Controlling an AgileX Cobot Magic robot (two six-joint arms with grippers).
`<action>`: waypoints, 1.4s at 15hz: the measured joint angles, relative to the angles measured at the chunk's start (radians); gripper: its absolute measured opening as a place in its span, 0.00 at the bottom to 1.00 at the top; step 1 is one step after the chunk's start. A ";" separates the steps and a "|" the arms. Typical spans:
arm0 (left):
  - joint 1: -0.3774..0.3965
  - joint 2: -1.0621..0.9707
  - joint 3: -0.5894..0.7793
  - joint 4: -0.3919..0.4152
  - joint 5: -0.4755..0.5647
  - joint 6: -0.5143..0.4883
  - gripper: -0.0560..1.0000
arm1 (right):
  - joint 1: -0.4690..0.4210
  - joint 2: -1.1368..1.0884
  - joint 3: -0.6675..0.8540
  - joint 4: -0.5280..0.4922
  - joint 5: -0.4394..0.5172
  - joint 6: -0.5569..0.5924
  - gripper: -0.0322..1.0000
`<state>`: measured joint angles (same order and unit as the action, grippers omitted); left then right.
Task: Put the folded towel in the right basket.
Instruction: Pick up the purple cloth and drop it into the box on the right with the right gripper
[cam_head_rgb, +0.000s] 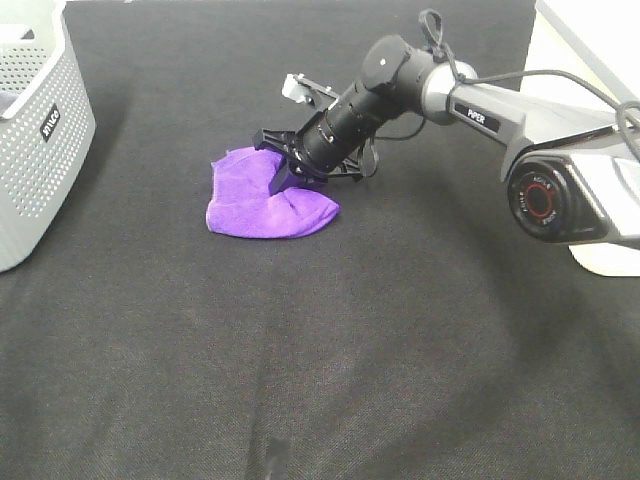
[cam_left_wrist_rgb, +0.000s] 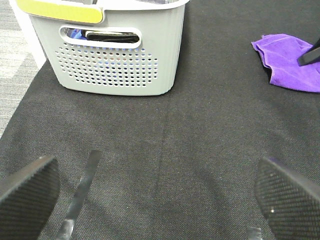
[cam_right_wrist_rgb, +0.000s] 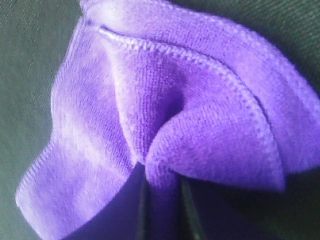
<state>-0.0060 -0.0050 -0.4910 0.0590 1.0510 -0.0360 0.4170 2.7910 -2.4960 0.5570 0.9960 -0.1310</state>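
Black woven surface (cam_head_rgb: 400, 350) — a perforated grey plastic basket (cam_head_rgb: 40, 140) at its left edge. The right hand (cam_head_rgb: 285, 175) pinches a plush purple towel (cam_head_rgb: 250, 212); the left hand (cam_left_wrist_rgb: 160, 195) gapes wide.

Across my work table lies a black woven cloth (cam_head_rgb: 350, 360), covering nearly the whole exterior high frame, with a faint crease near the bottom centre. At the upper left edge of that frame stands a grey plastic basket (cam_head_rgb: 40, 160), its wall punched with rows of small holes and bearing a small black label (cam_head_rgb: 49, 121) whose print I cannot read. In the left wrist frame the same basket fills the upper left; a yellow-green strip (cam_left_wrist_rgb: 60, 11) runs along its rim, and through the handle slot (cam_left_wrist_rgb: 145, 37) I see something dark and folded (cam_left_wrist_rgb: 111, 37) beside a bit of blue (cam_left_wrist_rgb: 76, 34). Grey floor (cam_left_wrist_rgb: 15, 75) shows at that frame's left edge.
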 joint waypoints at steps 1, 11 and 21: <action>0.000 0.000 0.000 0.000 0.000 0.000 0.99 | 0.000 0.000 0.000 0.000 0.000 0.000 0.15; 0.000 0.000 0.000 0.000 0.000 0.000 0.99 | -0.202 -0.513 -0.035 -0.314 0.215 0.046 0.15; 0.000 0.000 0.000 0.000 0.000 0.000 0.99 | -0.668 -0.629 0.065 -0.387 0.224 -0.046 0.15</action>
<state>-0.0060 -0.0050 -0.4910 0.0590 1.0510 -0.0360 -0.2510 2.1620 -2.4310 0.1700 1.2200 -0.1770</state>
